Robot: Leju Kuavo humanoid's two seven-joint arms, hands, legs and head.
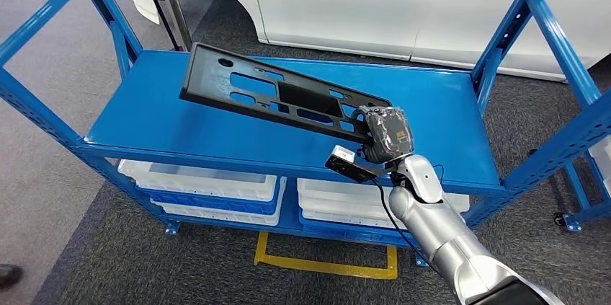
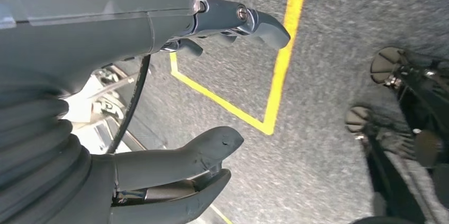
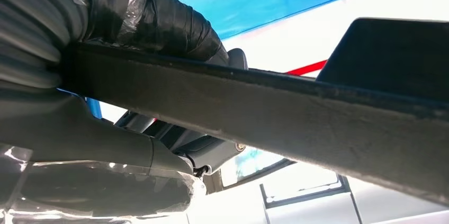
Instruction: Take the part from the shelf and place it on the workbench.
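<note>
Gripping part (image 1: 277,96) end, right hand (image 1: 385,134) fingers (image 1: 375,121)

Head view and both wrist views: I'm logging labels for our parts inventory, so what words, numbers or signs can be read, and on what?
No text can be read in any view.
The black part held by the right hand shows cut-outs, no lettering.
The white car bears a red stripe, no words.
The floor's yellow lines are plain markings.

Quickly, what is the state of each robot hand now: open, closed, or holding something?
Left robot hand: open, holding nothing.
Right robot hand: closed on one end of the black part, holding it above the shelf.
</note>
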